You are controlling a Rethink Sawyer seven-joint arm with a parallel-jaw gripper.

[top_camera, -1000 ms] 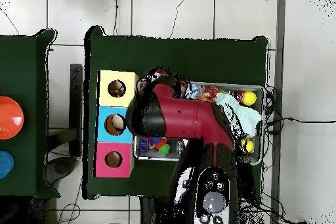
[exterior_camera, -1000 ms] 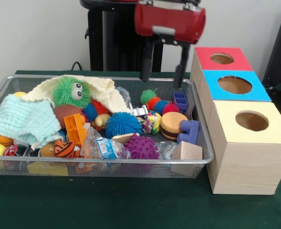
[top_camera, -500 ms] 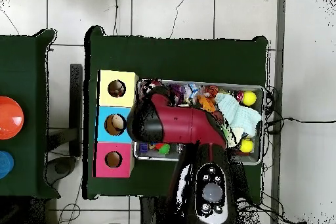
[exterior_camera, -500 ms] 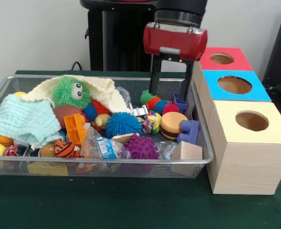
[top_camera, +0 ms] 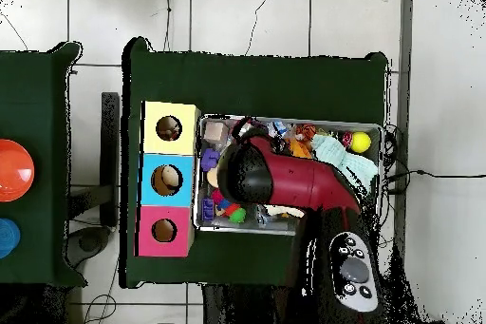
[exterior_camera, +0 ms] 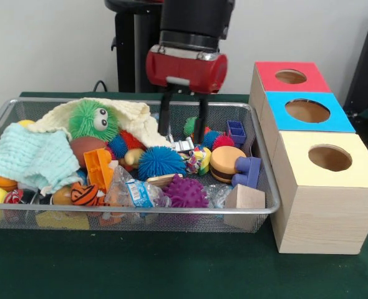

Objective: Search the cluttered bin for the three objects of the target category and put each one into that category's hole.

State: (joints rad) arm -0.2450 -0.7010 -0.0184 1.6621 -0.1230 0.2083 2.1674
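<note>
The wire-mesh bin [exterior_camera: 140, 212] is full of toys and also shows in the overhead view [top_camera: 382, 132]. One whitish confetti-patched lump [exterior_camera: 196, 161] lies right of middle, between a blue spiky ball [exterior_camera: 161, 162] and a burger toy [exterior_camera: 226, 163]. No other such lump shows. My gripper [exterior_camera: 183, 132] hangs open and empty over the bin's back middle, its fingertips just above a small silver thing [exterior_camera: 183, 146] and behind the lump. In the overhead view the arm [top_camera: 275, 176] hides the gripper. The hole [exterior_camera: 330, 157] in the yellow-topped box is nearest the camera; it also shows in the overhead view [top_camera: 169, 127].
The blue-topped box [exterior_camera: 307, 111] and the red-topped box [exterior_camera: 290, 76] stand behind the yellow one. A green fuzzy ball [exterior_camera: 93, 119], a cream cloth [exterior_camera: 141, 121], a mint cloth [exterior_camera: 28, 156], a purple spiky ball [exterior_camera: 185, 192], a clear wrapper [exterior_camera: 137, 193] and a wooden block [exterior_camera: 243, 200] crowd the bin.
In the front view my gripper has moved left from the bin's right end to its back middle and come down lower. It stays open and empty.
</note>
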